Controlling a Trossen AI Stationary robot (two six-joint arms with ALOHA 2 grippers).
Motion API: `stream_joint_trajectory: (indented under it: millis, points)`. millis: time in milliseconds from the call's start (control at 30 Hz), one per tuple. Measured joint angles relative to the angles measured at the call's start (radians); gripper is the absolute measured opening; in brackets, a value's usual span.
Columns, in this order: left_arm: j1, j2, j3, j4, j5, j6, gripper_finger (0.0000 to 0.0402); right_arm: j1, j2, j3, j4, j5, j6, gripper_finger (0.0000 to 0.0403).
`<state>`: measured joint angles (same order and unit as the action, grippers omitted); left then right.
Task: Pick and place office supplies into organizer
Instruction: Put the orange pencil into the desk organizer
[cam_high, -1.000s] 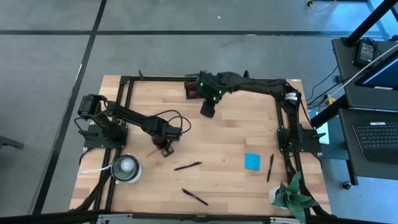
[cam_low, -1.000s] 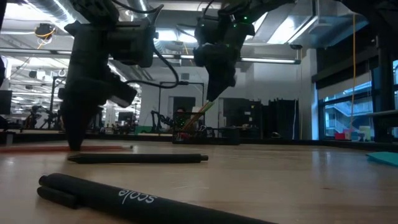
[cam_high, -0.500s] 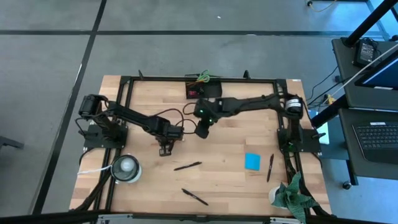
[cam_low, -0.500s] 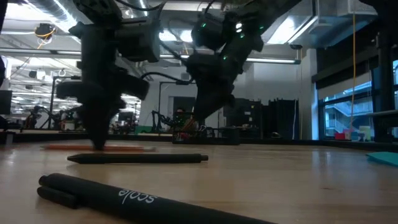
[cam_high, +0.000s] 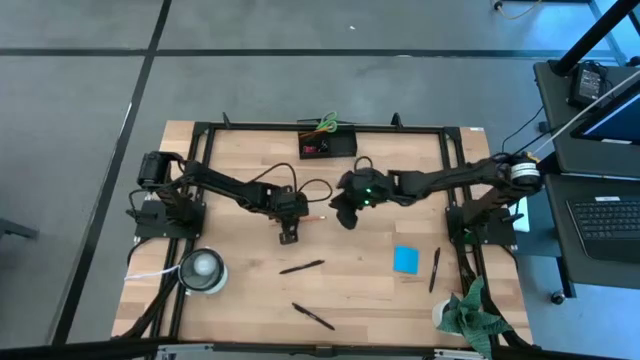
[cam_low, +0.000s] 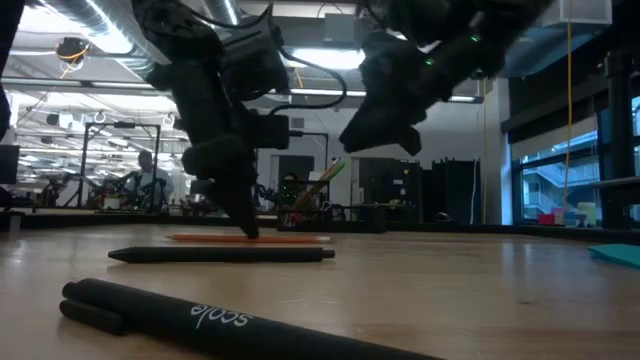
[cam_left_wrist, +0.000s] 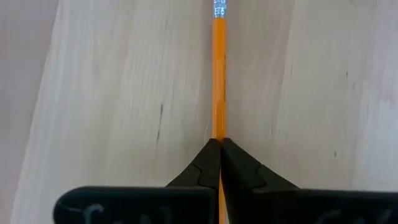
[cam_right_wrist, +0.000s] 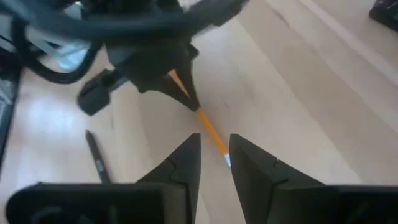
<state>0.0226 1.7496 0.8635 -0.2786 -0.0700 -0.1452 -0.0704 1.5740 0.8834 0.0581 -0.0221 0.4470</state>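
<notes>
wooden table (cam_low: 480, 300): near pen (cam_low: 240, 322) reads "scole".

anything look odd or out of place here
Nothing damaged or spilled. One oddity: both grippers are near one pencil, the left gripper shut on it, the right gripper open above its far end.

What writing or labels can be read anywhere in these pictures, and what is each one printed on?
"scole", as far as it can be made out, in pale letters: on the barrel of the black pen lying nearest the low camera.
Orange pencil, held in the shut left gripper: no print shows.
Laptop screen and keyboard beside the table: too small to read.
Nothing else is legible.
</notes>
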Motion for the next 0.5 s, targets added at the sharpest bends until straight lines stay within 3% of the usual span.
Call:
stream_joint_trajectory:
  millis: [200, 500]
  points:
    - [-0.001, 0.016, 0.002, 0.032, 0.001, 0.046, 0.0001, 0.003, -0.034, -0.114, 0.188, 0.003, 0.055, 0.0087]
    - [0.000, -0.016, 0.011, 0.011, 0.004, 0.062, 0.0004, 0.003, -0.033, -0.116, 0.194, 0.002, 0.023, 0.0087]
